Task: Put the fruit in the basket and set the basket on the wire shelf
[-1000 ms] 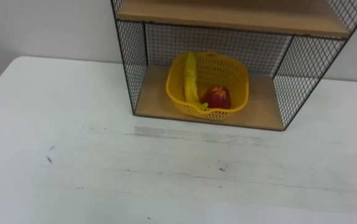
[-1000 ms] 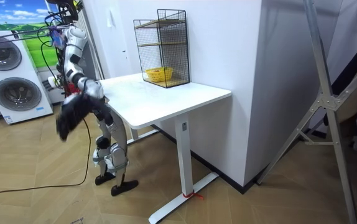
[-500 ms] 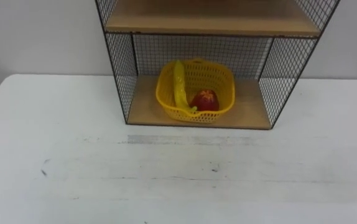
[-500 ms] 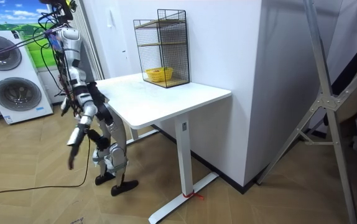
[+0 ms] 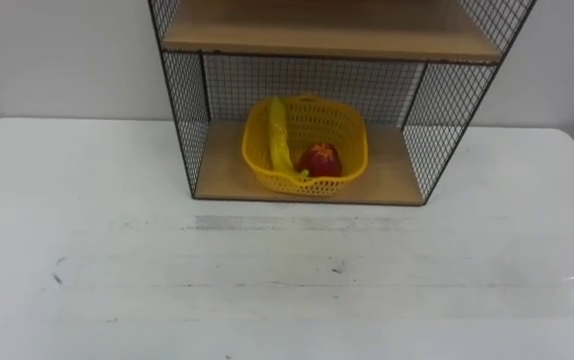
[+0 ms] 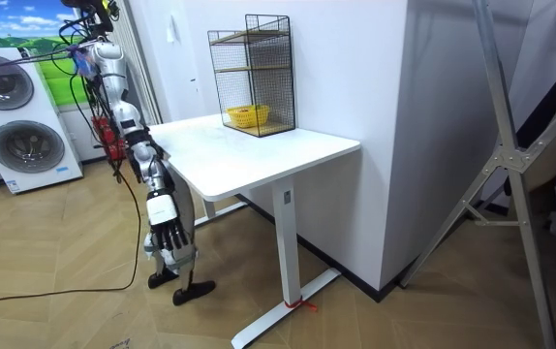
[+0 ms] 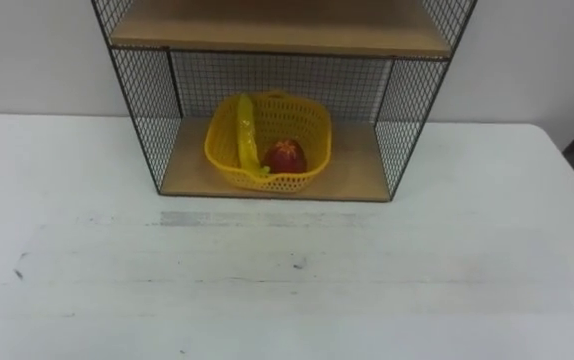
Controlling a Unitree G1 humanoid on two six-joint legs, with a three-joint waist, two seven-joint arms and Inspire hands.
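Lowered since the earlier frames, the right hand (image 6: 169, 226) is seen in the room view hanging beside the robot's legs at the edge of the table (image 5: 267, 290), fingers straight, nothing held. The yellow basket (image 5: 353, 135) is set on the bottom board of the wire shelf (image 5: 392, 178). A banana (image 5: 278, 140) and a red fruit (image 5: 319, 159) are contained in it, the banana along its left wall.

yellow mesh basket (image 5: 305, 146) upright on wire shelf's (image 5: 417, 120) bottom wooden board | yellow banana (image 5: 278, 140) leaning along its left side | red fruit (image 5: 319, 159) right of banana
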